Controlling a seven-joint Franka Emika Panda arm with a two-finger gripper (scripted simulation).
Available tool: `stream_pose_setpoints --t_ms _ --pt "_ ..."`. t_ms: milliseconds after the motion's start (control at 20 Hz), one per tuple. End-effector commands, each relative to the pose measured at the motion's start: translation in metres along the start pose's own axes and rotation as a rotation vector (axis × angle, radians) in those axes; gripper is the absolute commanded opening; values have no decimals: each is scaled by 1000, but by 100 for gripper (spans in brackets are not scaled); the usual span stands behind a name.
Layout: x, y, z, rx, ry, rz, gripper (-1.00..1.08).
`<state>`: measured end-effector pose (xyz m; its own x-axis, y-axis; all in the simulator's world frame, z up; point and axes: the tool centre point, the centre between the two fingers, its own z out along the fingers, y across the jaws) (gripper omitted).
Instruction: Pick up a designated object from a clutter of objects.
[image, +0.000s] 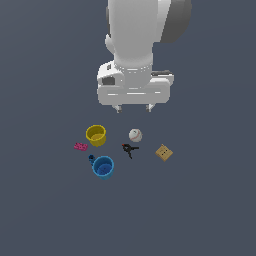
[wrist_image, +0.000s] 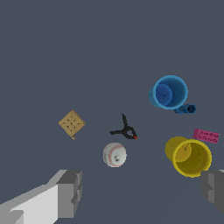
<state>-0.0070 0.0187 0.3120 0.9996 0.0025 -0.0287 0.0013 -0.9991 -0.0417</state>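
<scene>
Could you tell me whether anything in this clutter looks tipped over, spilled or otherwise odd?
Nothing stands out. The yellow cup and blue mug stand upright and look empty, and the baseball, black clamp, pink piece and tan block lie apart from one another.

Plain dark slate-grey floor (image: 45, 215); flat, even light; no visible walls

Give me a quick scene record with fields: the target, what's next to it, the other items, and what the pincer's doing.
target: white baseball, on the surface, untouched
nearest item: black clamp, beside the ball, apart
other items: yellow cup, blue mug, pink flat piece, tan square block
pincer: open, empty, above the ball
</scene>
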Motion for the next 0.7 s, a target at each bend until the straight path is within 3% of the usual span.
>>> stream_pose_setpoints --t_ms 0,650 --pt "0 0 0 0 0 0 100" --pt "1 21 13 -17 -14 10 100"
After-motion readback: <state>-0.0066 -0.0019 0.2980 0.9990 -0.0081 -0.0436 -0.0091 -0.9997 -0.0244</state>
